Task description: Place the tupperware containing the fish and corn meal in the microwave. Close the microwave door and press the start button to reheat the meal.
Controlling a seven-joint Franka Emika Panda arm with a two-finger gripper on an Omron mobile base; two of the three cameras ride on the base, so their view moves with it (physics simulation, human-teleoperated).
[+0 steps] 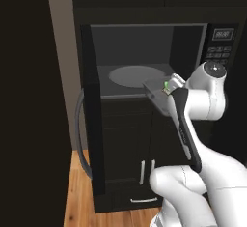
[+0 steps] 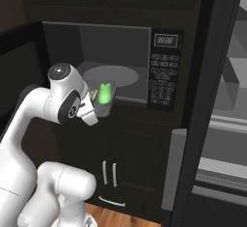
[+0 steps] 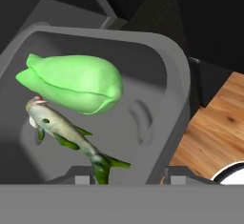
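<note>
Tool (image 2: pixel 94 106) holds tupperware (image 2: pixel 105 97) before microwave (image 2: pixel 116 66).

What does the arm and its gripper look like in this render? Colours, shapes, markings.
Glossy white rounded arm segments with dark joint seams and a black band along the forearm. A round grey cap with a dark ring tops the wrist joint. The gripper has two small dark grey blocky fingertips. No cables are visible.

Grey microwave (image 1: pixel 190 42) cavity floor carries round pale turntable (image 1: pixel 135 76); wood floor (image 1: pixel 79 197) below cabinets.
</note>
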